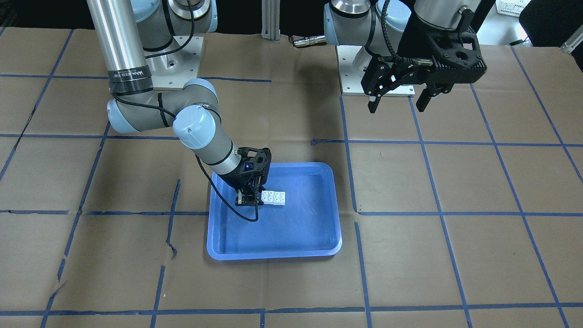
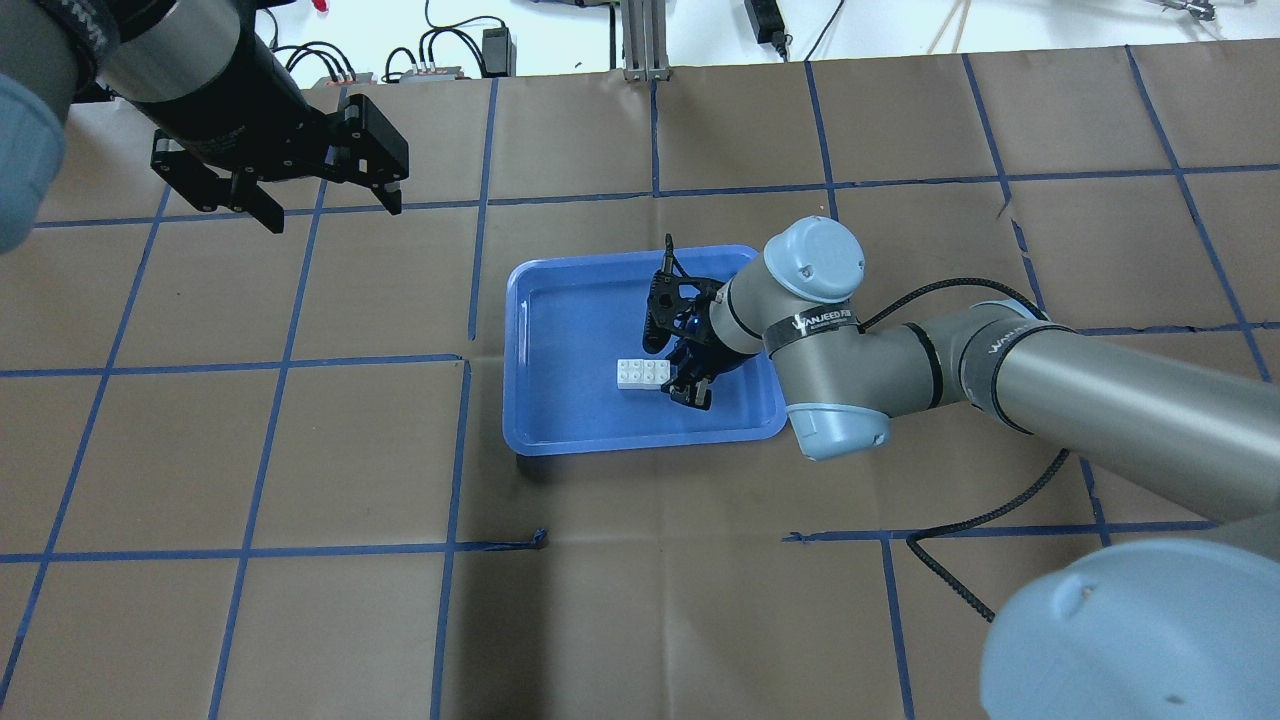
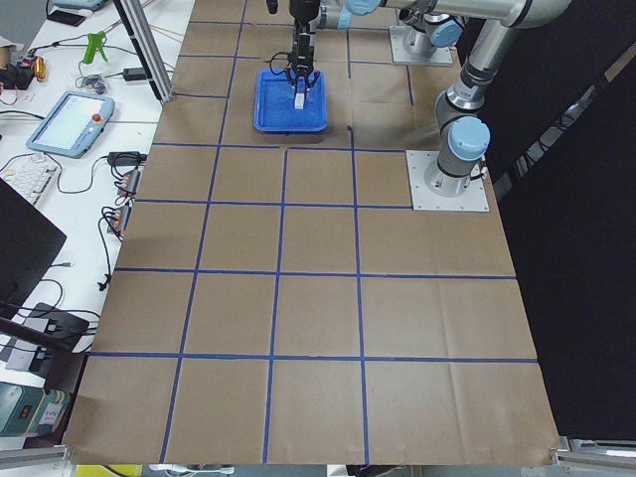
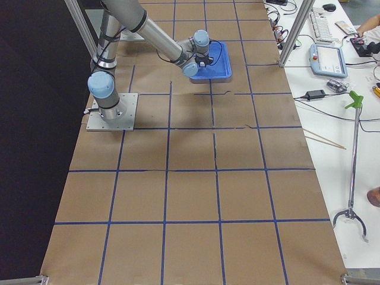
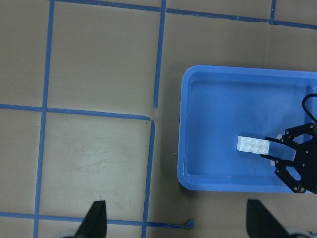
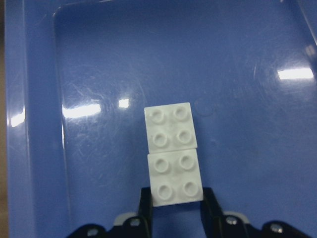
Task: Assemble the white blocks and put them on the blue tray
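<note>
White blocks (image 6: 173,153): two joined end to end, lying flat inside the blue tray (image 1: 291,230). Right gripper (image 6: 176,197): fingers closed against both sides of the nearer block. Left gripper (image 1: 398,107): spread wide, holding nothing, above the table (image 1: 455,182), well apart from the tray.

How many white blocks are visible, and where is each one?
2. Both white blocks lie touching, studs up, inside the blue tray: one between the fingers of the right tool, the other just beyond it.
</note>
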`<state>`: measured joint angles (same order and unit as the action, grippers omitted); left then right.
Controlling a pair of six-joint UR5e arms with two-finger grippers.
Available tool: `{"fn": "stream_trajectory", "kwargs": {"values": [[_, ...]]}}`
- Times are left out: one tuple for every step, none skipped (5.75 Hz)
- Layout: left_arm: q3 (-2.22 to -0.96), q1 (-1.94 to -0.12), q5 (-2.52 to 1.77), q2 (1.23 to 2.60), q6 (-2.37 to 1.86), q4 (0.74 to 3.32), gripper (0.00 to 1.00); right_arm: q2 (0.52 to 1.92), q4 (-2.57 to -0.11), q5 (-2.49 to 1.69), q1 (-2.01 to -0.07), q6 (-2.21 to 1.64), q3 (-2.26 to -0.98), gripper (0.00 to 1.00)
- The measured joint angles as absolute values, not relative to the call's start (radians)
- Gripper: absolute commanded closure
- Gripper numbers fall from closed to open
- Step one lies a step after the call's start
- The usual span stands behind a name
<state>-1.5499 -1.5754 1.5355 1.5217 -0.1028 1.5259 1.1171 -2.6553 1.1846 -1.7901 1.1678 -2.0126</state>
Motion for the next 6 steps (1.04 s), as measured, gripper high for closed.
{"fn": "stream_trajectory", "kwargs": {"values": [[-1.550,-1.575,1.536,1.522,-0.103,1.526,0.01,1.117,-2.655,1.184,-1.790,1.167,-2.013,0.78],[-1.550,-1.575,1.536,1.522,-0.103,1.526,0.01,1.117,-2.655,1.183,-1.790,1.167,-2.013,0.78],[-1.550,-1.574,1.536,1.522,-0.103,1.526,0.01,1.117,-2.655,1.181,-1.790,1.161,-2.013,0.78],[-1.551,-1.574,1.536,1.522,-0.103,1.526,0.01,1.116,-2.664,1.181,-1.790,1.144,-2.013,0.77],[-1.551,-1.574,1.536,1.522,-0.103,1.526,0.01,1.116,-2.676,1.181,-1.790,1.132,-2.013,0.75],[-1.551,-1.574,1.535,1.522,-0.103,1.526,0.01,1.115,-2.680,1.181,-1.790,1.127,-2.013,0.72]]}}
